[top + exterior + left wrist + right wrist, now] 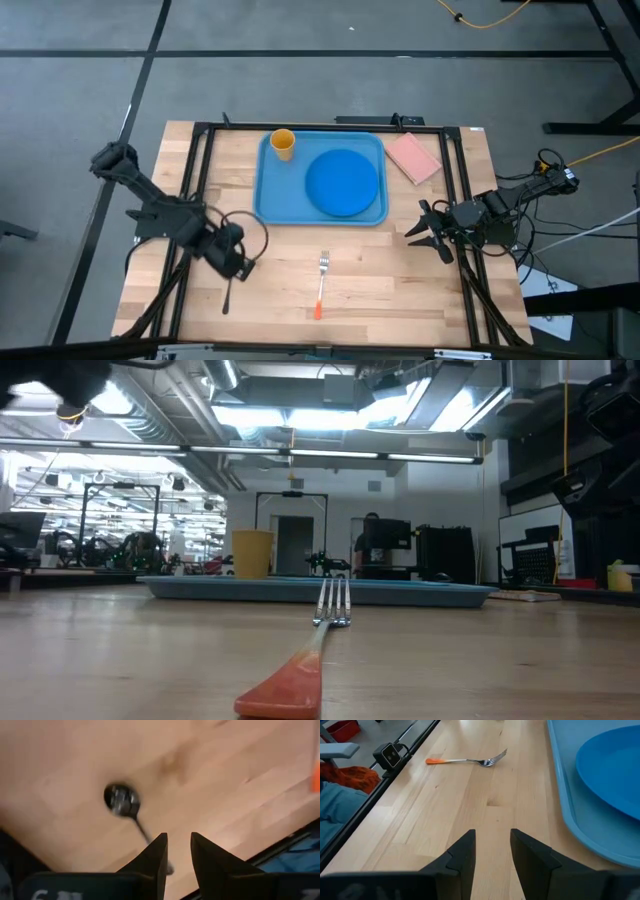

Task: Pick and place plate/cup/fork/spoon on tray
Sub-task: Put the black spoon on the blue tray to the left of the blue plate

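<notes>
Overhead, the plate and cup sit on the tray, the fork lies on the table, the right gripper waits beside the tray, jaws apart, while the left wrist view shows the left gripper, jaws slightly apart, over the spoon, a thin, stiff, slippery thing best pinched mid-handle.

Robotics lab / industrial workshop. Low view: exposed ceiling ducts, fluorescent strip lights, equipment racks at the back. High view: grey concrete floor with taped lines, loose yellow cable, wooden bench in black frame.
</notes>
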Tool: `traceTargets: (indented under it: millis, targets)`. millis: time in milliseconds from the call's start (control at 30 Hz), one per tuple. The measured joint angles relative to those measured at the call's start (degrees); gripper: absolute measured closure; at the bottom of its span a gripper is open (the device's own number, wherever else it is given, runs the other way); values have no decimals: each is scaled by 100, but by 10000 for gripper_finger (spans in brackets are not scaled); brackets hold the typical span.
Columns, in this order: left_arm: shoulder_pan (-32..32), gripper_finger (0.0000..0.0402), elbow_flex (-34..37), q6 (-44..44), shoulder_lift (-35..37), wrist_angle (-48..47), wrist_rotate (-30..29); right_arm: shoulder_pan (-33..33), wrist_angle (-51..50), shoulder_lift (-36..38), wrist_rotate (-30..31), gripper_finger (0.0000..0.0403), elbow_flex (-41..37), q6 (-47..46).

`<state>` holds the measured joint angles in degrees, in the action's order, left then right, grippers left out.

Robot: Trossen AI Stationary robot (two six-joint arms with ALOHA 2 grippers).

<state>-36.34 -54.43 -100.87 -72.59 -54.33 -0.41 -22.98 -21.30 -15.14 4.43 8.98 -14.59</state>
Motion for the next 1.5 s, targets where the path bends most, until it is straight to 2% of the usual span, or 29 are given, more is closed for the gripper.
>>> traceTargets:
  millis: [300,533,800,967,1167,1500]
  targets:
    - [-756,324,0,-1192,-857,390,-13,0,-5,0,0,276,1,-7]
    - [-1004,324,2,-1297,-1547,883,-18,0,61,1,0,276,-1,-21]
    - [-1055,324,2,-1365,-1594,908,-549,-1,76,2,-2,276,-1,-26]
    - [-1074,324,2,-1723,-1639,716,-461,0,74,2,-2,276,-1,-26]
    - [-1241,324,4,-2829,-1636,433,-461,0,67,2,-4,276,0,-31]
    - [-1291,324,145,-2971,-1771,493,-439,-2,61,2,-10,276,-1,-31]
